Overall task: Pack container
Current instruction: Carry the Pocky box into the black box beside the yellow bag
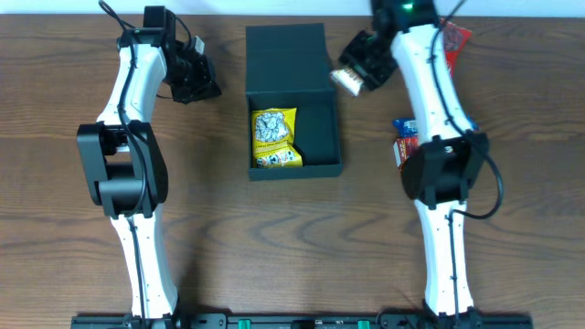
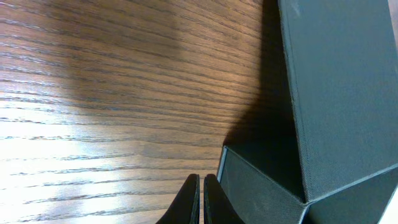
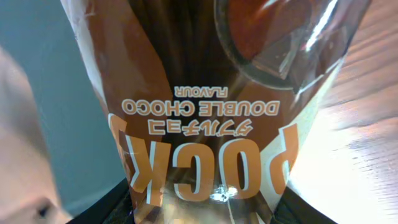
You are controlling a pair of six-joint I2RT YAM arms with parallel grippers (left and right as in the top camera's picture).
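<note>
The dark teal-black container (image 1: 324,123) sits open at the table's centre, its flap lid (image 1: 287,57) lying back behind it. A yellow snack packet (image 1: 274,137) lies inside on the left. My right gripper (image 1: 350,79) is shut on a brown Pocky Double Choco packet (image 3: 211,124) and holds it above the container's back right corner. My left gripper (image 1: 203,89) is shut and empty, just left of the container. In the left wrist view the container's wall (image 2: 261,186) shows beside the fingertips (image 2: 202,186).
A red snack packet (image 1: 455,41) lies at the back right under the right arm. Blue and red packets (image 1: 405,137) lie right of the container, beside the right arm's elbow.
</note>
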